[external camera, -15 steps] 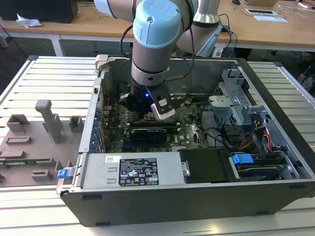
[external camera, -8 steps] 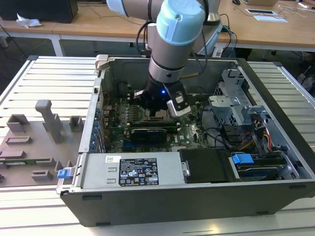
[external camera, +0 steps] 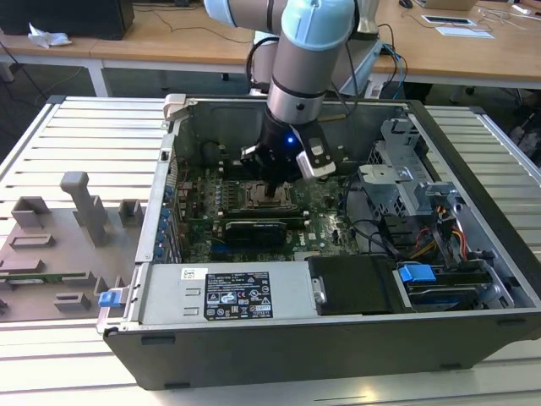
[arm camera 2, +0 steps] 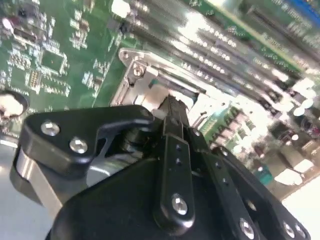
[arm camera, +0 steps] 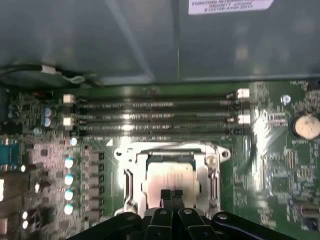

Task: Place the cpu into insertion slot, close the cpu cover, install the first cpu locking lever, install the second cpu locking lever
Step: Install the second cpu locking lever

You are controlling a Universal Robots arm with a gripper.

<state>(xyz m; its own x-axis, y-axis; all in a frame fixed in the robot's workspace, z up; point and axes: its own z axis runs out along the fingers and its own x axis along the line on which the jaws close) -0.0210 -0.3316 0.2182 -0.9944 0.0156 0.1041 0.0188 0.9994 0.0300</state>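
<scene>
From my station I see the gripper (external camera: 272, 188) lowered inside the open computer case (external camera: 473, 211), directly above the insertion slot (external camera: 269, 198) on the green motherboard (external camera: 325, 222). In the first wrist view the fingertips (arm camera: 171, 195) sit pressed together, jaws narrow with no gap I can make out, and nothing is held between them; they rest at the near edge of the cpu (arm camera: 170, 177), though I cannot tell whether they actually touch it. The cpu lies flat in the insertion slot (arm camera: 131, 182), its pale metal top facing up, its edges running square with the socket and parallel to the long black memory slots (arm camera: 155, 116) just beyond it. Being square, it shows no long axis. The cpu cover (arm camera: 202, 170) appears as a silver frame around the chip, but I cannot tell whether it lies fully down or is latched. In the second wrist view the black finger linkages (arm camera 2: 175, 165) hide most of the socket; the silver frame (arm camera 2: 137, 82) peeks out ahead of the closed tips. In the exterior view the arm's wrist blocks much of the socket, and the locking levers are too small for me to distinguish. A grey fixture board (external camera: 63, 245) lies on the table at the exterior view's left, right beside the case.
</scene>
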